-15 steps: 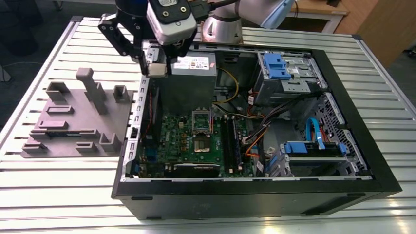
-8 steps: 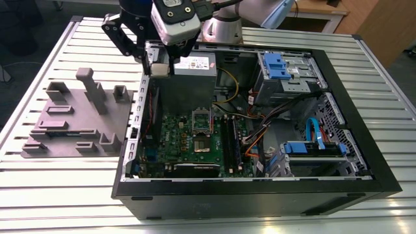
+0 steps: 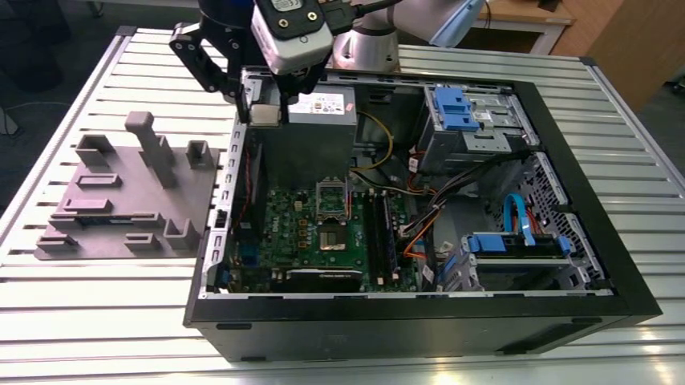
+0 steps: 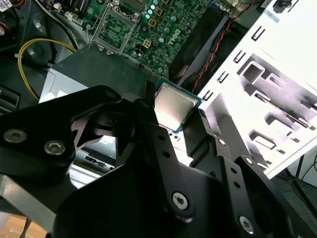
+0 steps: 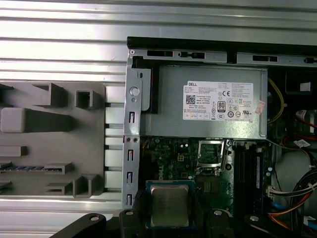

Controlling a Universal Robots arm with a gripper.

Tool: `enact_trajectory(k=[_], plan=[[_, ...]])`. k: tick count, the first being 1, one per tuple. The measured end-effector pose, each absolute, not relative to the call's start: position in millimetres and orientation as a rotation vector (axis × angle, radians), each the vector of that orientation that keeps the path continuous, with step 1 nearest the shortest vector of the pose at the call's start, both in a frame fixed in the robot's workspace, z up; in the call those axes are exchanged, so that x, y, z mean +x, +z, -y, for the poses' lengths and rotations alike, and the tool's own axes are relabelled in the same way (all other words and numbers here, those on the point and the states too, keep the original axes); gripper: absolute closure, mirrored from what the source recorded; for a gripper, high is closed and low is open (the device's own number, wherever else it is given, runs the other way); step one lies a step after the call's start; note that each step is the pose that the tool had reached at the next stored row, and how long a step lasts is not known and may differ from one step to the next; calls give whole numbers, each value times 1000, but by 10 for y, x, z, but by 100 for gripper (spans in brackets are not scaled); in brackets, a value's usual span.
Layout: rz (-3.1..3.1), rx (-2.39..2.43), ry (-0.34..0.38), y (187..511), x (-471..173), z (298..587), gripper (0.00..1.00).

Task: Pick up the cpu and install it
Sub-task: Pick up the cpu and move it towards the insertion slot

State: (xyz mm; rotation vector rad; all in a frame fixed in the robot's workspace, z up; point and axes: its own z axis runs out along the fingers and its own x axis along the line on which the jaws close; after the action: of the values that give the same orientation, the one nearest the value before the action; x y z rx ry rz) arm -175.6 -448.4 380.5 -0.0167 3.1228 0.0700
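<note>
One black pincer (image 4: 174,111) is clamped on the cpu (image 4: 173,104), the chip's silver top showing between the fingers in both wrist views, held above the open computer case (image 3: 428,321). Below lie the green motherboard (image 5: 173,153), its socket (image 5: 211,152) and the grey power supply (image 5: 213,104). Beyond the case wall, a grey fixture (image 3: 118,200) sits on the slatted bench (image 3: 86,297).

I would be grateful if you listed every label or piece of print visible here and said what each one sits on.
White label on the power supply: logo, barcode and certification marks; its small print is too small to read.
Red-and-white sticker at that label's corner: too small to read.
cpu metal top: no legible marking.
</note>
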Motion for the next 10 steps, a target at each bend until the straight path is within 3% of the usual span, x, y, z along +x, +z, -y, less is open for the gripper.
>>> enact_trajectory(k=[10], plan=[[-3123,-17,70,3806,-1706,4484,53]])
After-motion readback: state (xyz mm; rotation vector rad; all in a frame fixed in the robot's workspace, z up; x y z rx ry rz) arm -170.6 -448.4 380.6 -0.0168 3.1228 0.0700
